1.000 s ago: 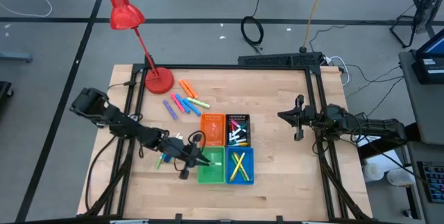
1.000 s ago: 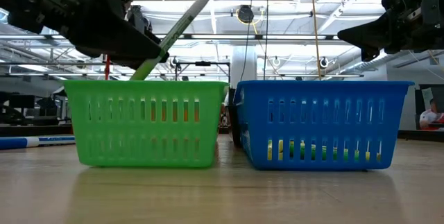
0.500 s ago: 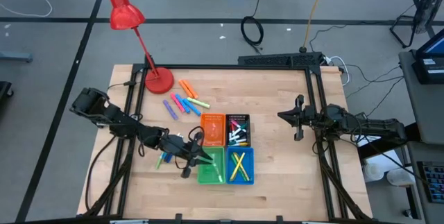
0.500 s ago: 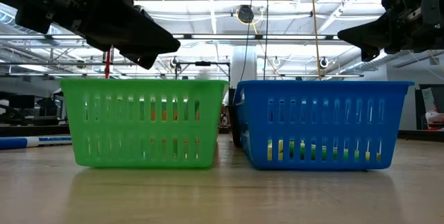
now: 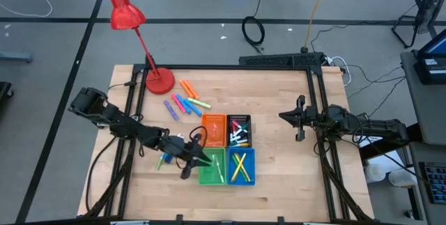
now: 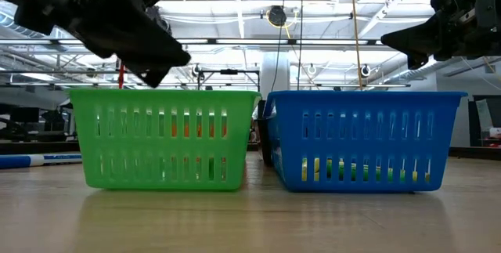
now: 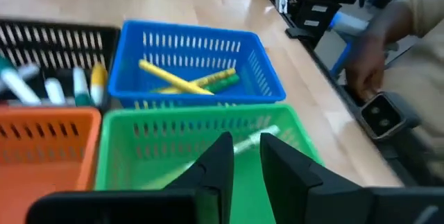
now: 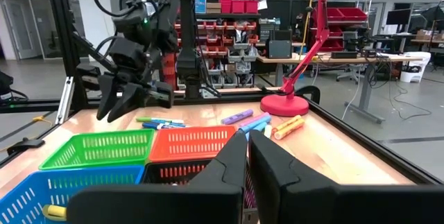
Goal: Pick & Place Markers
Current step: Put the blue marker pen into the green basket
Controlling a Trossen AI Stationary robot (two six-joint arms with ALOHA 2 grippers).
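The wooden table [image 5: 279,176] carries a red desk lamp [image 5: 129,23] whose base sits toward its 11 o'clock corner. Near the table's centre, four small bins form a square: orange bin [image 5: 213,130] at 10 o'clock of the cluster, black bin [image 5: 239,131] at 2 o'clock, blue bin [image 5: 241,167] at 4 o'clock and green bin [image 5: 212,169] at 8 o'clock.

The left gripper [image 5: 189,161] hangs over the green bin's 9 o'clock rim, fingers parted a narrow crack with nothing between them. The right gripper [image 5: 298,118] waits well apart at the table's 3 o'clock side, fingers closed together and empty.

Loose markers [image 5: 185,102] in orange, pink, purple, blue and yellow lie on the table at 11 o'clock of the bins, near the lamp base. A few more [image 5: 164,160] lie just beside the left gripper at its 9 o'clock. A green marker [image 7: 254,141] lies inside the green bin, two yellow markers [image 7: 187,80] cross in the blue bin, and white markers [image 5: 239,138] fill the black bin.
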